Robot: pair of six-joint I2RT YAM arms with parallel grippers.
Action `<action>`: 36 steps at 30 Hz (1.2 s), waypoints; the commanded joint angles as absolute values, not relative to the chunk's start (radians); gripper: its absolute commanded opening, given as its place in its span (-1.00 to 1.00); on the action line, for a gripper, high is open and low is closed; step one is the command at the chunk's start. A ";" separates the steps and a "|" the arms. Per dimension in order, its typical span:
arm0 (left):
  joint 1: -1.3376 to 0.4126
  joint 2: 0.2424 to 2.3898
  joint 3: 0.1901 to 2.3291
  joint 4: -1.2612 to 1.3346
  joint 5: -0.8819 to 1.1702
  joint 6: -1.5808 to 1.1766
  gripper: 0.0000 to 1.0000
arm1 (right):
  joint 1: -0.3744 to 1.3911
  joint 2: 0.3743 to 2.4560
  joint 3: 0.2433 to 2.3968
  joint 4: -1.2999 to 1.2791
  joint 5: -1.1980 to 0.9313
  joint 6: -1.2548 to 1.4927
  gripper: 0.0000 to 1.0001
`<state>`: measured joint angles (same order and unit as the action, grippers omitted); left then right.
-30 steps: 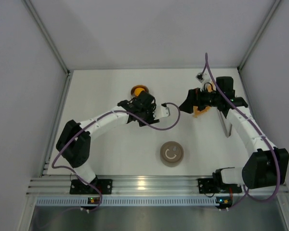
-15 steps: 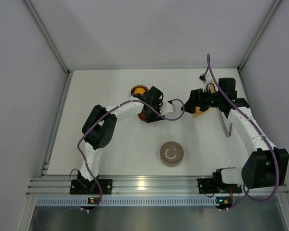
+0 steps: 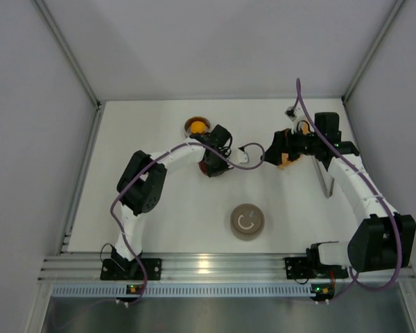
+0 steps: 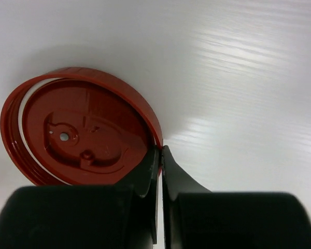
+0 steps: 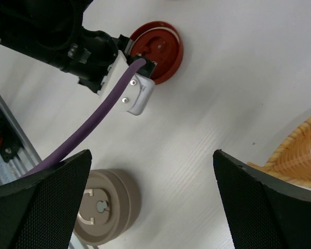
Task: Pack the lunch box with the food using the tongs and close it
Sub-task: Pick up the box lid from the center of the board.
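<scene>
Since a second back my left arm has tucked its elbow in toward the middle, so the forearm now reaches the red lid [image 4: 83, 129] from the near-left. The open tin [image 3: 188, 127] at the back has been nudged and tipped by the wrist, and the right arm has hardly stirred. The left gripper [image 4: 159, 158] is squeezed fully together, tips touching the lid's rim; whether the rim is nipped between them or only lies beside them I cannot tell. The right gripper [image 5: 151, 155] hangs spread wide with nothing in it, just beside the leaf-shaped dish [image 5: 295, 150]. The orange lump [image 3: 196, 125] sits in the open tin. The tongs [image 3: 324, 184] lie on the table [image 3: 145, 229] by my right forearm, and the red piece I cannot find.

I take the step to be lifting that lid, which seems to lie inner face up. I would make sure one finger is inside the rim and one outside, reopening and resetting if the lid does not come with me. Then I would lift slowly and level, since a thin rim held at one point will want to swing. The purple cable [image 5: 93, 124] runs close under my right wrist, so I would keep that arm still.

No letters anywhere: the beige tin [image 3: 247, 221] carries only a moulded hook-shaped mark, the red lid only moulded ridges
</scene>
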<state>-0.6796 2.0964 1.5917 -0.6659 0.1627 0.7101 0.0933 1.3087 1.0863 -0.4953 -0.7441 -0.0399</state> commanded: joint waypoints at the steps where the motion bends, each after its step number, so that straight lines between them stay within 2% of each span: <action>1: -0.680 1.956 1.632 -0.914 0.400 0.588 -1.00 | 0.094 1.262 1.115 -0.511 -0.767 -0.231 0.99; 2: -0.672 1.921 1.656 -0.954 0.475 0.575 -1.00 | 0.094 1.264 1.127 -0.534 -0.758 -0.295 0.99; 3: -0.646 1.869 1.722 -1.006 0.662 0.559 -1.00 | 0.092 1.262 1.138 -0.587 -0.756 -0.360 0.99; 5: -0.612 1.829 1.779 -1.121 0.840 0.528 -1.00 | 0.094 1.247 1.152 -0.630 -0.768 -0.558 0.99; 6: -0.576 1.806 1.804 -1.162 1.003 0.528 -1.00 | 0.092 1.220 1.151 -0.668 -0.781 -0.618 0.99; 8: -0.549 1.802 1.866 -1.318 1.125 0.566 -1.00 | 0.092 1.187 1.152 -0.715 -0.851 -0.800 0.99; 10: -0.529 1.831 1.910 -1.458 1.242 0.674 -1.00 | 0.092 1.132 1.149 -0.741 -0.900 -0.909 0.99; 12: -0.515 1.830 1.892 -1.508 1.317 0.644 -1.00 | 0.094 1.080 1.152 -0.718 -0.969 -0.955 0.99; 18: -0.517 1.799 1.845 -1.506 1.344 0.669 -1.00 | 0.161 1.029 1.190 -0.661 -0.994 -1.022 0.99; 24: -0.541 1.787 1.862 -1.506 1.256 0.677 -1.00 | 0.296 1.005 1.181 -0.660 -0.890 -1.132 0.99; 28: -0.566 1.786 1.858 -1.506 1.235 0.676 -1.00 | 0.431 1.037 1.184 -0.686 -0.841 -1.134 0.99; 31: -0.594 1.775 1.850 -1.506 1.230 0.689 -1.00 | 0.462 1.060 1.174 -0.667 -0.824 -1.115 0.99; 34: -0.597 1.763 1.847 -1.506 1.226 0.712 -1.00 | 0.472 1.078 1.173 -0.661 -0.815 -1.121 0.93; 36: -0.606 1.758 1.853 -1.506 1.197 0.719 -1.00 | 0.477 1.085 1.183 -0.658 -0.815 -1.120 0.82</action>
<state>-0.6018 1.8061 1.8427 -1.3399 1.1885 0.6624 0.4538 1.0805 1.1599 -0.6804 -0.8059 -1.0847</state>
